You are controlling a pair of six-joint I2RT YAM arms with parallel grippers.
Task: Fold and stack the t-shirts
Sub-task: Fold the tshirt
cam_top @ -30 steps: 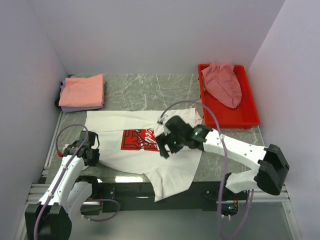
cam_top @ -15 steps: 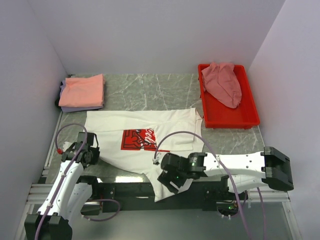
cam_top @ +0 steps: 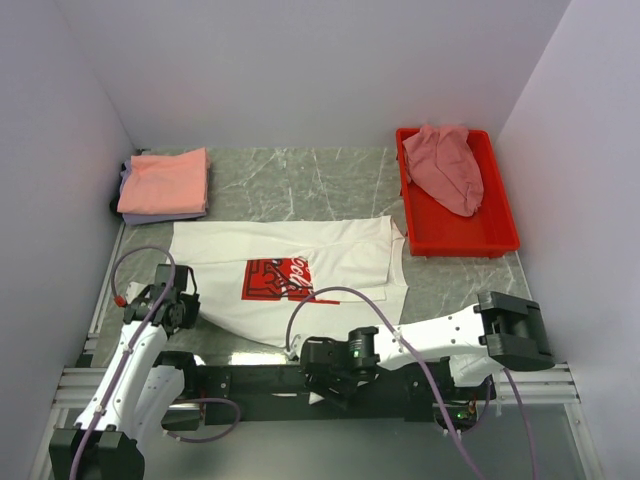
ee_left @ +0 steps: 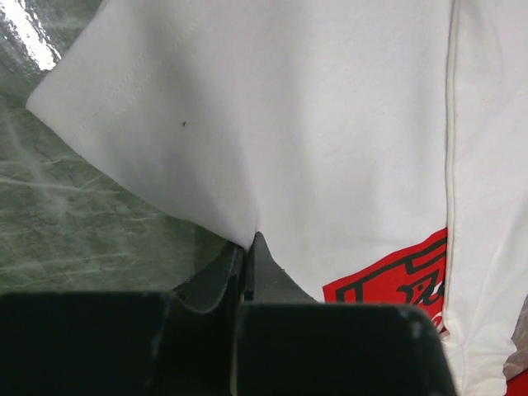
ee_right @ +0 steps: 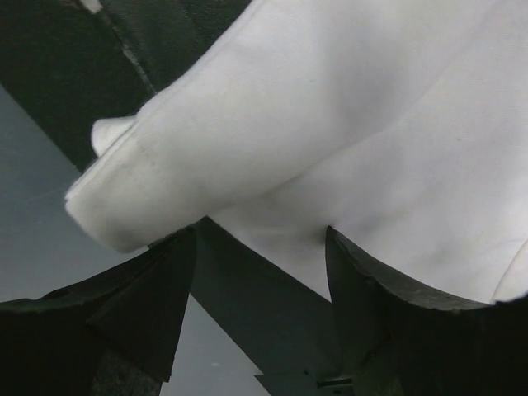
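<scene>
far beyond the right tool (ee_right: 262, 268) and off to its right, the red plastic tray (cam_top: 503, 236) holds a single crumpled dusty-pink t-shirt (cam_top: 447, 165), heaped toward the tray's far end. at the far left corner of the surface (cam_top: 300, 185), well beyond the left tool (ee_left: 247, 245), a folded salmon-orange t-shirt (cam_top: 165, 180) lies on a lavender t-shirt (cam_top: 150, 216) whose edge peeps out beneath.

a second ago the right tool hovered over the middle of the white t-shirt (cam_top: 300, 255), just right of its red rectangular print (cam_top: 275, 280). it has since swung back toward the arm bases and now sits low at the near edge of the surface, at the corner of cloth that hangs over that edge. its jaws stand well apart, one on each side of a thick doubled hem corner, with no grip on it. the left tool has not moved: its jaws are pressed together, pinching the cloth edge nearest it, and soft creases fan out from the pinch.

the white t-shirt lies mostly flat and print up, spread sideways across the surface beyond both tools, the left tool at its left edge and the right tool at its overhanging near corner. a stitched sleeve hem shows just left of the left tool's pinch.
</scene>
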